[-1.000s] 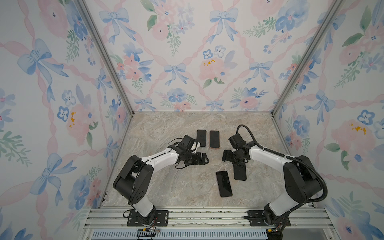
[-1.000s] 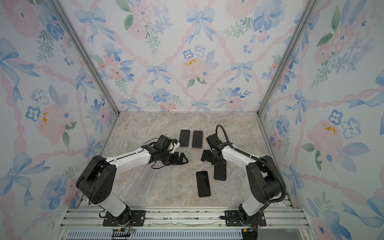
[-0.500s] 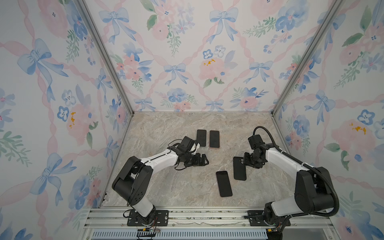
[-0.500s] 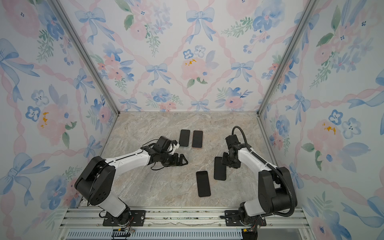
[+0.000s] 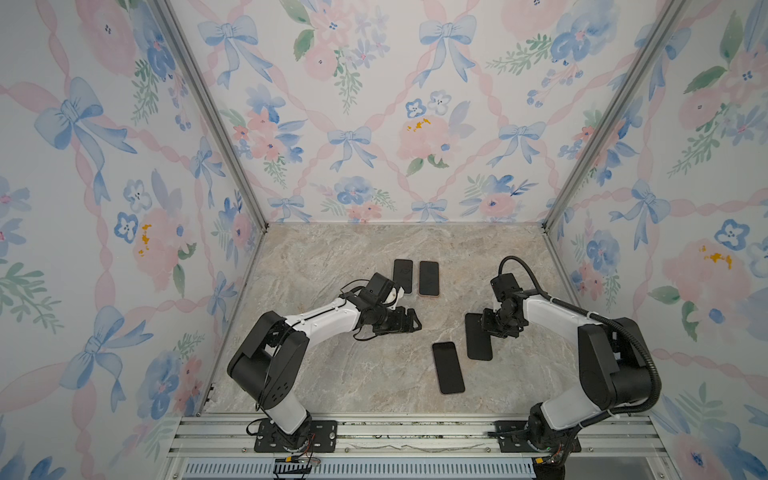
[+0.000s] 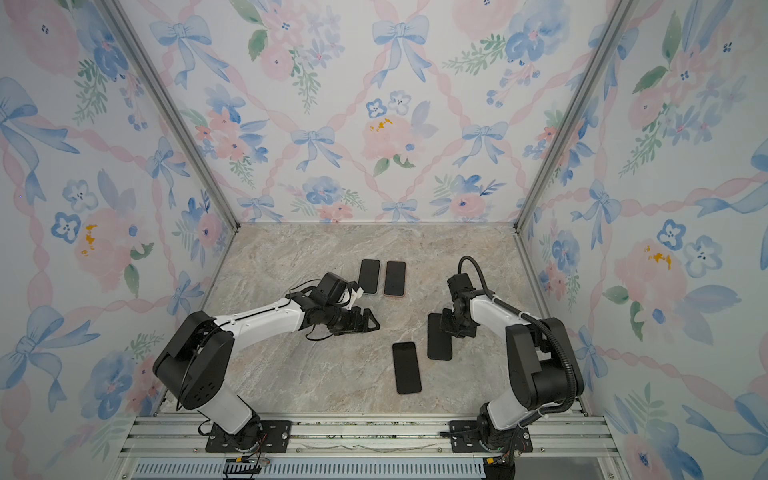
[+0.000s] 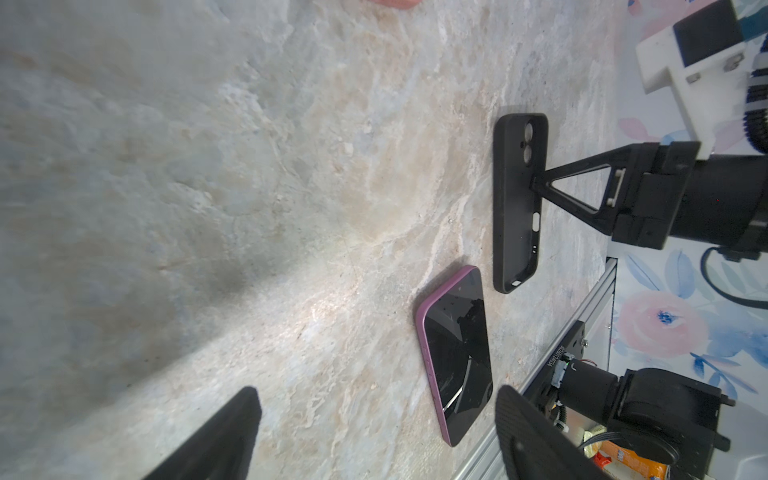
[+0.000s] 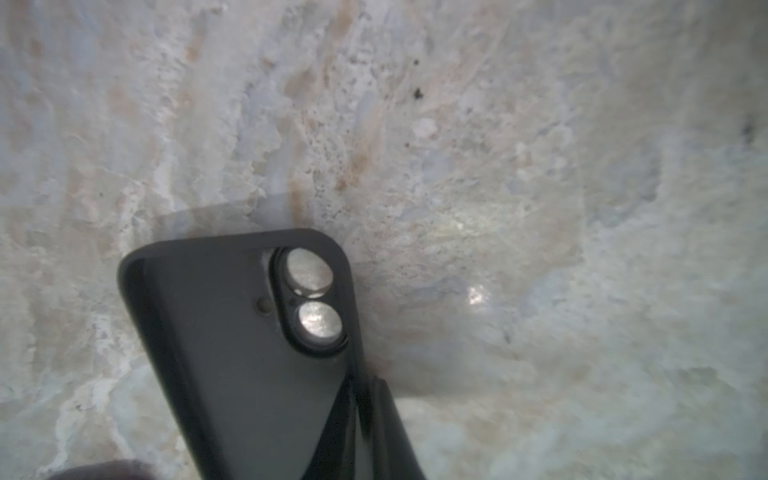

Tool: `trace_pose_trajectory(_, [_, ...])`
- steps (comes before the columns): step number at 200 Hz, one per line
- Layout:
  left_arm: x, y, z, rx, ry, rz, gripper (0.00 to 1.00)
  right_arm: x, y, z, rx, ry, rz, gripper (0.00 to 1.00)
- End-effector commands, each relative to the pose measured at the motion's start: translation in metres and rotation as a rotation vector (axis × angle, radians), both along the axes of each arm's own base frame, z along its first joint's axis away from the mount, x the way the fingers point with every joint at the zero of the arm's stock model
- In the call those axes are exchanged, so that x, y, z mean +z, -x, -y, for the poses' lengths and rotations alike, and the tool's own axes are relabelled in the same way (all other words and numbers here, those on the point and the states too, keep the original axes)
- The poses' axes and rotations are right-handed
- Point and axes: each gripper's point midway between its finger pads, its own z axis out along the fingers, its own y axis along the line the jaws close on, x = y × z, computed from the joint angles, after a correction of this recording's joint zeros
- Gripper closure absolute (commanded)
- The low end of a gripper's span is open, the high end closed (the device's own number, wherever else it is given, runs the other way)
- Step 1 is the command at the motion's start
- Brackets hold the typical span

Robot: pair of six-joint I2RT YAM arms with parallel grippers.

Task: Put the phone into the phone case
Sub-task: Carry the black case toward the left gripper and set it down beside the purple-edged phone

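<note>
**Inspector:** Item one, the phone [image 5: 448,368]. Position?

**Assistant:** It lies flat on the bench [image 5: 332,257], screen up. The left wrist view shows a purple rim on the phone [image 7: 455,353]. In both top views it sits toward 6 o'clock from the bench's middle, with its long axis running roughly 12 to 6. Nothing touches it.

**Inspector:** The phone case [image 5: 478,338]?

**Assistant:** Black, open side up, at the phone's 1 o'clock. It is just beside the phone, with a strip of bench between them. The camera cut-outs are at its 12 o'clock end, and in the right wrist view the bench shows through those cut-outs in the phone case [image 8: 249,353].

**Inspector:** Right arm?

**Assistant:** The right gripper [image 5: 485,326] is at the case's 3 o'clock edge. Its fingers [image 8: 388,415] are closed on the case's side wall, one inside the wall and one outside. Whether that edge is lifted off the bench, I cannot tell.

**Inspector:** Left arm?

**Assistant:** The left gripper [image 5: 411,322] is at the phone's 11 o'clock, apart from both phone and case. Its fingers [image 7: 224,436] are spread wide with nothing between them.

**Inspector:** Other items?

**Assistant:** There are two, at the phone's 12 o'clock and well apart from it. A dark flat item [image 5: 403,276] and a pink-edged phone [image 5: 429,278] lie side by side, just beside each other. The dark item is the one nearer the left gripper.
</note>
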Motion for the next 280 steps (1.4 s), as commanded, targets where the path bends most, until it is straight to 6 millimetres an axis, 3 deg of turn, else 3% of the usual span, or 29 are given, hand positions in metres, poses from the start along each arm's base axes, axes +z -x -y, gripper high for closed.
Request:
trace_pose_trajectory(1, [0.007,0.006,0.023,-0.018,0.104,-0.049,0.11,0.000,0.003,0.000,-0.001,0.000,-0.003,0.93])
trace_pose_trajectory(23, [0.010,0.011,0.033,-0.018,0.187,-0.072,0.10,0.007,0.003,0.000,0.009,0.020,0.009,0.96])
trace_pose_trajectory(50, [0.005,0.012,0.033,-0.016,0.193,-0.089,0.10,0.010,0.003,-0.005,0.038,0.054,-0.003,0.99])
trace_pose_trajectory(90, [0.009,0.006,0.008,0.038,0.199,-0.071,0.09,0.048,-0.002,-0.002,0.086,0.109,0.046,1.00])
trace_pose_trajectory(128, [0.010,0.005,-0.016,0.093,0.198,-0.057,0.09,0.076,-0.010,-0.042,0.152,0.058,0.100,1.00])
trace_pose_trajectory(153, [0.013,0.005,-0.026,0.117,0.202,-0.047,0.09,0.072,-0.015,-0.083,0.208,0.011,0.098,1.00])
trace_pose_trajectory(157, [0.003,0.012,-0.032,0.125,0.187,-0.069,0.09,0.071,-0.015,-0.091,0.221,0.005,0.099,1.00])
trace_pose_trajectory(172, [0.001,0.014,-0.040,0.144,0.183,-0.068,0.08,0.067,-0.017,-0.124,0.274,-0.027,0.095,1.00])
trace_pose_trajectory(209, [-0.004,0.018,-0.055,0.180,0.175,-0.072,0.08,0.037,-0.019,-0.189,0.386,-0.053,0.029,0.99])
trace_pose_trajectory(241, [-0.007,0.021,-0.061,0.195,0.161,-0.067,0.08,0.026,-0.021,-0.211,0.409,-0.064,0.010,0.98])
trace_pose_trajectory(280, [-0.011,0.021,-0.060,0.193,0.153,-0.074,0.08,0.015,-0.020,-0.216,0.384,-0.076,-0.001,0.96])
